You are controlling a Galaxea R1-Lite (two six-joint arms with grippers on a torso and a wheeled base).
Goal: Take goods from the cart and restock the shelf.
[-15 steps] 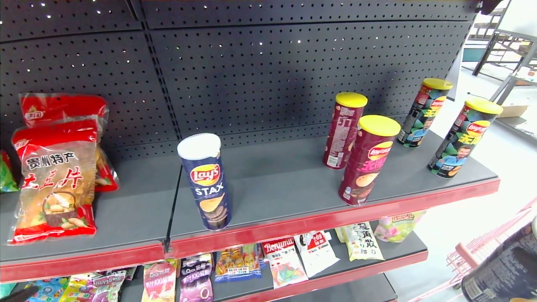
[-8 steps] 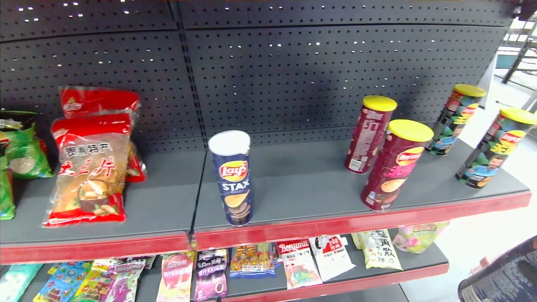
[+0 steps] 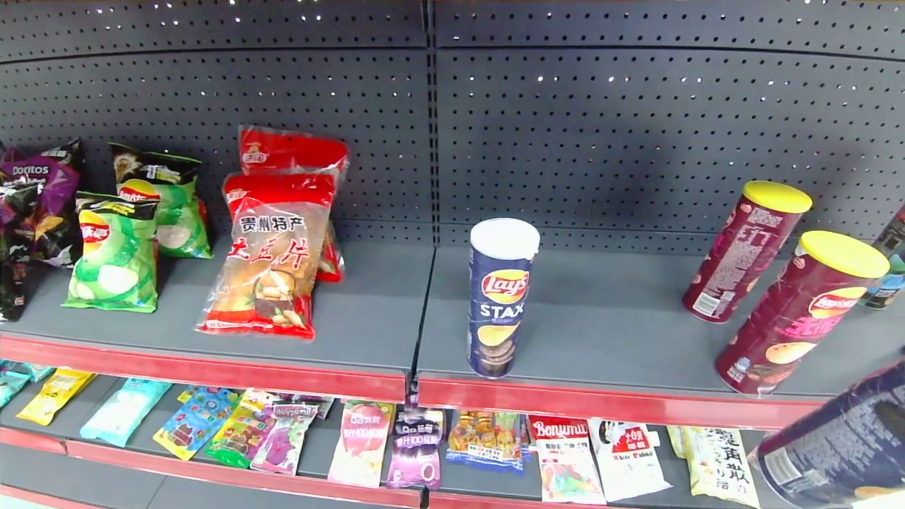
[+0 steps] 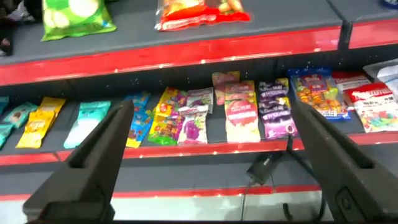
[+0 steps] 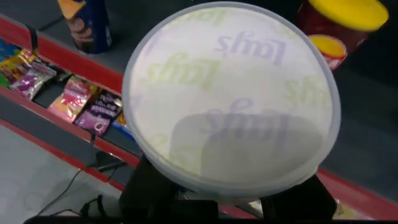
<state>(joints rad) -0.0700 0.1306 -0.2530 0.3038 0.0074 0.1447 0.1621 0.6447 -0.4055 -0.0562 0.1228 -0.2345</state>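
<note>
A dark blue chip can (image 3: 841, 449) juts in at the lower right of the head view, tilted, in front of the shelf edge. In the right wrist view its white lid (image 5: 230, 99) faces the camera, and my right gripper (image 5: 227, 200) is shut on the can's body below it. On the grey shelf (image 3: 608, 318) a matching blue can (image 3: 500, 297) stands upright near the front edge. To its right stand two maroon cans with yellow lids (image 3: 802, 314). My left gripper (image 4: 211, 168) hangs open and holds nothing, in front of the lower shelf.
Red snack bags (image 3: 272, 276) and green chip bags (image 3: 117, 251) stand on the shelf's left half. Free shelf room lies between the blue can and the maroon cans. Candy packets (image 3: 368, 442) line the lower shelf. A cable (image 4: 264, 171) hangs below it.
The head camera has swung left, so the whole shelf picture shifted right and more bags came in at the left. The held can stays at the lower right corner.
</note>
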